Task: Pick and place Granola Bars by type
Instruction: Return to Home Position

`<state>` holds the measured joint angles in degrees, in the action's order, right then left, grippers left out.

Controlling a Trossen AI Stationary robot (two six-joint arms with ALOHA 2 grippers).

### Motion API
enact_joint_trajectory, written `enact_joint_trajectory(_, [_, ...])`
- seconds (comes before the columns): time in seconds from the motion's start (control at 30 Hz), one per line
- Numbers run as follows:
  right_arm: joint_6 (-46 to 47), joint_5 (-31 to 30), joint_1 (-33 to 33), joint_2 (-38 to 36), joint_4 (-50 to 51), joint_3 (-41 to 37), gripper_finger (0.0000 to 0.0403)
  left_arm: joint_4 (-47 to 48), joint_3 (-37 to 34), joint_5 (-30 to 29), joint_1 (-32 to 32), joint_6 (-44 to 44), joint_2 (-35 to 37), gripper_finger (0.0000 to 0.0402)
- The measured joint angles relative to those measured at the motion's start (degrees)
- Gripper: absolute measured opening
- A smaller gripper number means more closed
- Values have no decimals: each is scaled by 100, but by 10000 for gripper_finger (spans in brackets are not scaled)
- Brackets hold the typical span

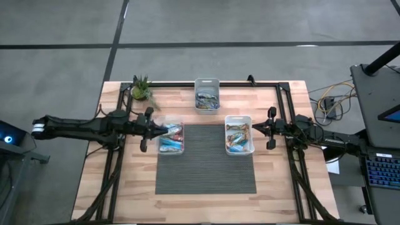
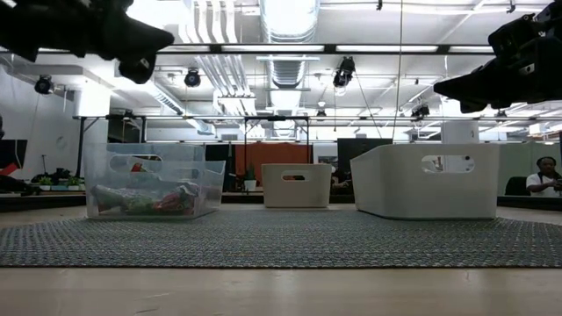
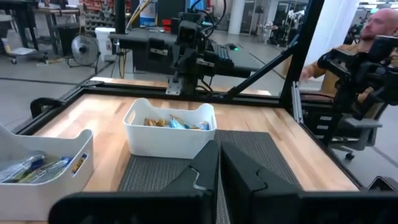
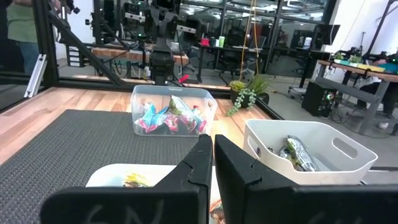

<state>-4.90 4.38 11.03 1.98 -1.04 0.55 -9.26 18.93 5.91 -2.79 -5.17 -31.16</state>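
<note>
High view, left hand [image 1: 161, 130]: reaches in from the left, its tip over the arm-side edge of the clear bin [image 1: 170, 153].
High view, right hand [image 1: 256, 128]: reaches in from the right, its tip just beside the outer wall of the white bin [image 1: 239, 117].
High view, Granola Bars [image 1: 172, 137]: one lot lies in the clear bin under the left hand's tip. One lot lies in the white bin beside the right hand. One lot lies in the far bin [image 1: 207, 80], well apart from both hands.
High view, surface [image 1: 275, 187]: wooden, with a dark mat [image 1: 206, 169] in the middle and a plant [image 1: 142, 89] at the far left corner.
Low view, hands: both hang above bin height, left over the clear bin, right over the white bin; neither touches a bin.
Low view, Granola Bars: wrappers lie on the clear bin's floor below the left hand; opaque walls hide the other lots.
Left wrist view, fingers [image 3: 202, 171]: pressed together, nothing between them; the white bin with its bars stands ahead, apart from them.
Right wrist view, fingers [image 4: 196, 165]: pressed together, empty; the white bin's rim lies directly below them, the clear bin across the mat.
</note>
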Motion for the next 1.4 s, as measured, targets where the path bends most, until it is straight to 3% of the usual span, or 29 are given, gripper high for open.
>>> enact_joint_trajectory(0.73, [15,0,0,0,0,-1,9,-3,-1252,57,-2,96,1781,0])
enact_joint_trajectory(1.23, [-6,2,-1,0,0,0,9,-21,-1723,43,-2,166,2011,0])
enact_joint_trajectory(1.4, [-6,0,0,0,0,0,9,16,-1839,-225,0,343,2011,0])
